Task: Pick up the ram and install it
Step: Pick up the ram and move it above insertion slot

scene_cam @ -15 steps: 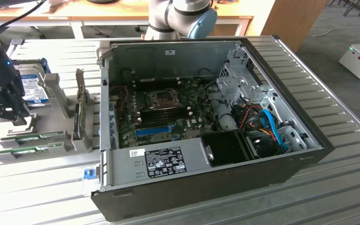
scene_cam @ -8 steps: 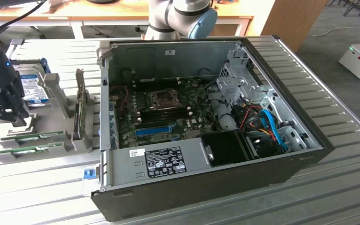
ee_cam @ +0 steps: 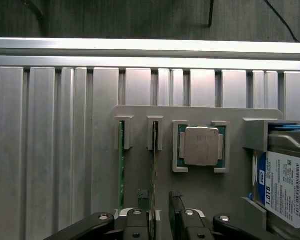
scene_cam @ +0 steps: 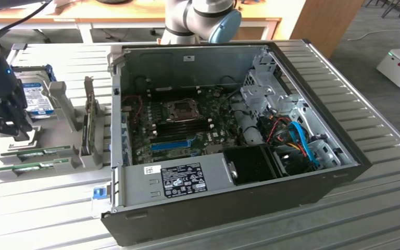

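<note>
Two green ram sticks stand on edge in slots of a grey holder (ee_cam: 140, 150): one ram stick (ee_cam: 122, 165) and a second ram stick (ee_cam: 154, 170) beside it. In the exterior view they lie at the left as one ram stick (scene_cam: 39, 152) and another (scene_cam: 26, 167). My gripper (ee_cam: 157, 220) is open, its black fingers (ee_cam: 177, 207) on either side of the second stick without touching it. From outside, the gripper (scene_cam: 7, 125) hangs low over the holder (scene_cam: 75, 156) at the exterior view's left.
A silver CPU (ee_cam: 200, 146) and a hard drive with a blue label (ee_cam: 285, 185) sit in the same holder. An expansion card (scene_cam: 89, 125) stands upright in it. The open computer case (scene_cam: 214, 130) with its motherboard (scene_cam: 179, 125) lies on the ribbed metal table (scene_cam: 380, 208).
</note>
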You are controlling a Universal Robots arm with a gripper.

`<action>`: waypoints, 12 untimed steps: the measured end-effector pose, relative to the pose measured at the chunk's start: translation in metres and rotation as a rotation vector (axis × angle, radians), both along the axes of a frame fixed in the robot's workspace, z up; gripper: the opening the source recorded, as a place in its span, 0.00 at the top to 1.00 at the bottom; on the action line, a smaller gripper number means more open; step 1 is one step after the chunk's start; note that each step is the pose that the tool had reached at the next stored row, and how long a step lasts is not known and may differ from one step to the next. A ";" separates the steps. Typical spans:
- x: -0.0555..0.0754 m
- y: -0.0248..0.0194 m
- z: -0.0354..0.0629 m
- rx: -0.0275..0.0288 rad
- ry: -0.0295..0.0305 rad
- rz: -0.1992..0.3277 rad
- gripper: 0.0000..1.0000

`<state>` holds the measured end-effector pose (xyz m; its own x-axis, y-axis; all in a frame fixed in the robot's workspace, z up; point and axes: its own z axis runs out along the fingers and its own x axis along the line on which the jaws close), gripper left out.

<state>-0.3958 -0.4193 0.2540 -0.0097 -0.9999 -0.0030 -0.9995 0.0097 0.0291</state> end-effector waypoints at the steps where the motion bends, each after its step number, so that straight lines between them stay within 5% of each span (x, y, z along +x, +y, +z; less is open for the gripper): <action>1: 0.000 0.0000 -0.0006 0.0000 -0.0001 0.000 0.70; 12: 0.000 -0.0048 -0.0013 -0.0001 0.0002 0.000 0.70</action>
